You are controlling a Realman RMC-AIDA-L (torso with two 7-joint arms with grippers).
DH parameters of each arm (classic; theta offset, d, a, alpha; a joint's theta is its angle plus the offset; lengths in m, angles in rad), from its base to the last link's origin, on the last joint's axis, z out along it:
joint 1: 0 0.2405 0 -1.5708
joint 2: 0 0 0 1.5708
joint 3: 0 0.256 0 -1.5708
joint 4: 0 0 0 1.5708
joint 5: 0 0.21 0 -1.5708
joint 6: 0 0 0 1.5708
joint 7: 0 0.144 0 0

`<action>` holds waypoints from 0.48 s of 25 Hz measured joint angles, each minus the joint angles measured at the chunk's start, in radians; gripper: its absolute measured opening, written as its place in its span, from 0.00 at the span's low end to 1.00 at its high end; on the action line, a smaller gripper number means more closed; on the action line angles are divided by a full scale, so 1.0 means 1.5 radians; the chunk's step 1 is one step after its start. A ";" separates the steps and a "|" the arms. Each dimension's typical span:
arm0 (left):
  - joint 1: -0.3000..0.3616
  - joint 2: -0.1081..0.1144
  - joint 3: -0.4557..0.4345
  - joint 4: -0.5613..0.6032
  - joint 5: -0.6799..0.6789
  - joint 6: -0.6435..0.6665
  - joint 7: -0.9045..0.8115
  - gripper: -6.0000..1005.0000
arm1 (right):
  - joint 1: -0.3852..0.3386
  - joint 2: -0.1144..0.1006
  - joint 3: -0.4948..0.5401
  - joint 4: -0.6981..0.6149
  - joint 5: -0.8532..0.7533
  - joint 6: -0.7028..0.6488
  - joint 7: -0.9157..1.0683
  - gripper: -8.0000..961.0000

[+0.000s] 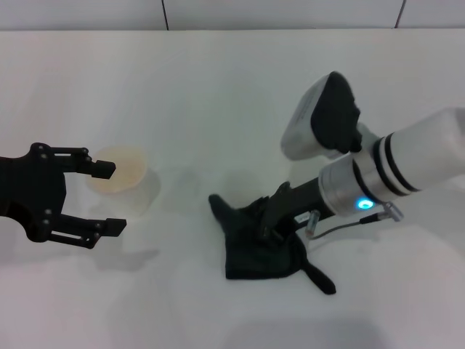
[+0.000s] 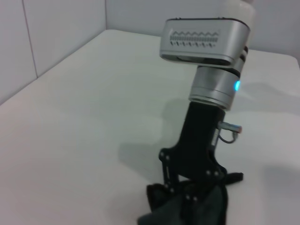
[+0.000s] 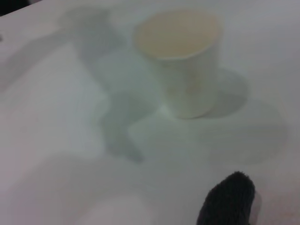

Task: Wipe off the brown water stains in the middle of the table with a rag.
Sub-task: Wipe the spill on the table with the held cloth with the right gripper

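The dark rag lies crumpled on the white table, right of the middle, with a narrow tail pointing toward the front right. My right gripper comes down onto it from the right and is shut on its upper folds. The left wrist view shows the same gripper sunk into the rag. One dark corner of the rag pokes into the right wrist view. No brown water stains show on the table; they may be hidden under the rag. My left gripper hovers open at the far left.
A white paper cup with an orange-tinted inside stands upright just right of the left gripper's fingers, also seen in the right wrist view. A tiled wall runs along the table's far edge.
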 joint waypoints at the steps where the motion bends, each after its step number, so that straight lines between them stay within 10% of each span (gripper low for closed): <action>1: 0.000 0.000 0.000 0.000 0.000 0.000 0.000 0.86 | 0.002 0.000 -0.008 -0.004 0.000 -0.004 0.002 0.11; 12: -0.004 -0.002 0.000 0.000 0.000 0.000 0.000 0.86 | 0.003 -0.001 -0.012 0.000 -0.004 0.013 0.039 0.10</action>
